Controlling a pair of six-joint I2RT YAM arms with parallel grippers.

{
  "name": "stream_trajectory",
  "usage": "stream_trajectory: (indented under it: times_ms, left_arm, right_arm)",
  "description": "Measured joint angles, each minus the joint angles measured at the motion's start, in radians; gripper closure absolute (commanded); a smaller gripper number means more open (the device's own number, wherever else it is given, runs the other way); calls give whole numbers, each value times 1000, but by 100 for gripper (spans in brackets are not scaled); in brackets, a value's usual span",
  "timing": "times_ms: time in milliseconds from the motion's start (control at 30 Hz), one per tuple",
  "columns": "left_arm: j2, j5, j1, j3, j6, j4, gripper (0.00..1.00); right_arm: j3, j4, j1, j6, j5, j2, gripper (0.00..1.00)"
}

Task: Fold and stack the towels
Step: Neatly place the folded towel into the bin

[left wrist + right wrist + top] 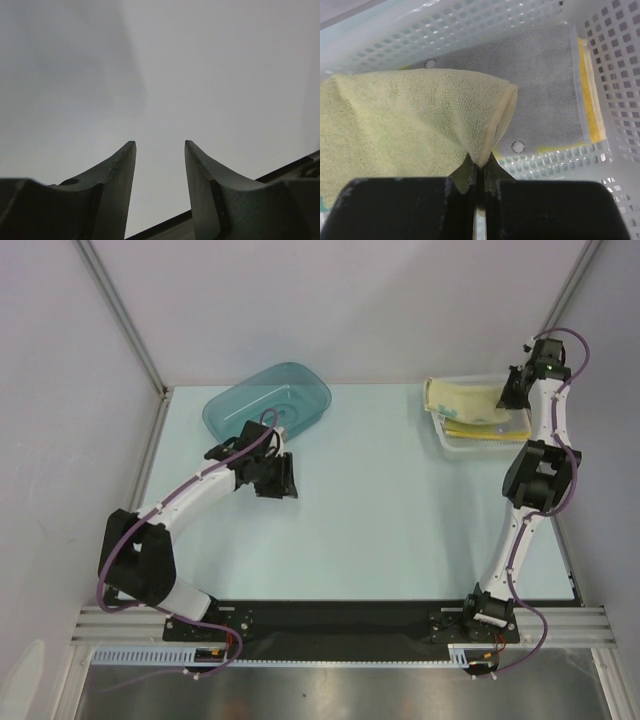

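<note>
Up close, the right fingers [470, 176] are pinched shut on a fold of a pale yellow terry towel [410, 115], which drapes soft and nubby over the white perforated plastic basket [470, 30]. Inside lies a flat grey towel [545, 85] on a bright yellow towel [588, 90]. The left fingers [119, 182] stand apart, empty, near the rounded translucent teal tub [268, 400] on the pale bench [390, 510].

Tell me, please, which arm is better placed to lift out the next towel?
Right: the right gripper is shut on the pale yellow towel at the white basket; the left gripper hangs open near the teal tub.
</note>
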Motion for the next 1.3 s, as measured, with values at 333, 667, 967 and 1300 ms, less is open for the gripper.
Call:
stream_trajectory:
  times_ms: [333, 667, 967, 1300]
  left_arm:
    - [43, 26, -1, 56, -1, -15, 51]
    - [91, 47, -3, 102, -1, -18, 51]
    - [102, 57, -7, 114, -2, -17, 50]
    - [108, 57, -13, 143, -2, -13, 49]
  right_arm:
    - [10, 48, -34, -23, 1, 39, 100]
    - [15, 104, -58, -34, -6, 89, 100]
    - [41, 136, -85, -30, -13, 101, 57]
    - [6, 154, -60, -28, 29, 78, 33]
